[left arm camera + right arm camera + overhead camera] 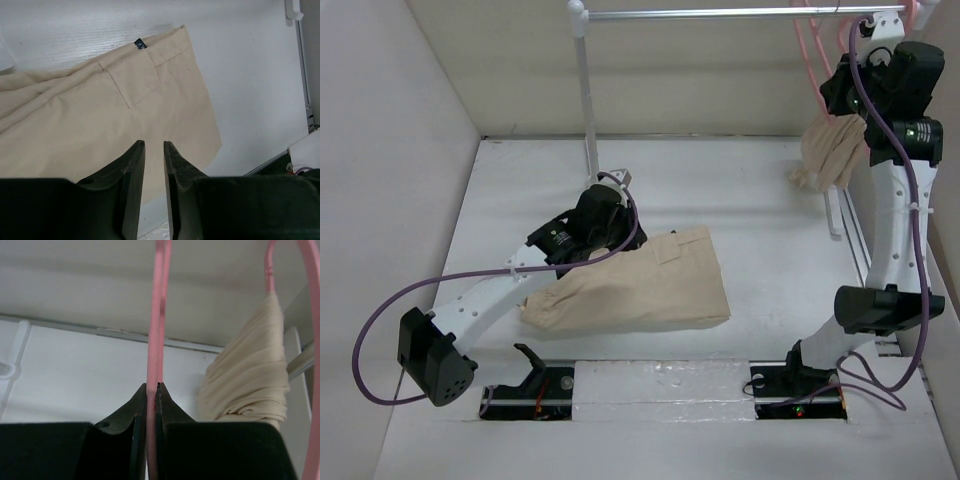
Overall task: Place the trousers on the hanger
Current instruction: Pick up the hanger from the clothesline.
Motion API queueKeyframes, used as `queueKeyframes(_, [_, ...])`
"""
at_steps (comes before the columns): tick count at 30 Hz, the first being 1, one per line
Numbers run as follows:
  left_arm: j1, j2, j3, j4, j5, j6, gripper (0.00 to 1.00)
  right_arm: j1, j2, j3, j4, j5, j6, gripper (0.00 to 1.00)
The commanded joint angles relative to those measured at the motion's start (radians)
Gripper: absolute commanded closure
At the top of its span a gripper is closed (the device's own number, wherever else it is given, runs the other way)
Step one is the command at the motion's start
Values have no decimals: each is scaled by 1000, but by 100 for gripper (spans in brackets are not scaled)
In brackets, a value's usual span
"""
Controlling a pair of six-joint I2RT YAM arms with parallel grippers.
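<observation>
Right wrist view shows your right gripper [152, 386] pinched tight on the pink hanger [159, 315]. The hanger hangs from the rail [720, 14] at the far right, just beside the smaller bunched garment [250, 375] (leave that one alone). Lift the hook straight up off the rail before you pull away, so it doesn't snag. The trousers [640, 285] lie folded mid-tabletop [770, 220]. Your left gripper [154, 145] hovers over them, jaws only narrowly parted and empty; widen them before reaching for the waistband.
</observation>
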Motion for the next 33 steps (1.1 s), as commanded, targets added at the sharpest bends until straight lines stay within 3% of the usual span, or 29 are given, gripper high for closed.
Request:
queueKeyframes(1, [-3,-3,28,9,35,-11,81,54,-80,23,154,75,-46,100])
queueKeyframes(8, [-3,1,158,3,82,-11,66,118,-142,-4,85,230,-74,100])
queueKeyframes(15, [-15,70,383,13,179,-2,60,174,-381,-482,214,275,-46,100])
queueKeyframes(21, [-110,190,554,-4,185,32,53,249,-525,-650,231,390,-52,100])
queueKeyframes(33, [-190,351,632,47,259,8,50,493,-860,-1099,71,534,144,100])
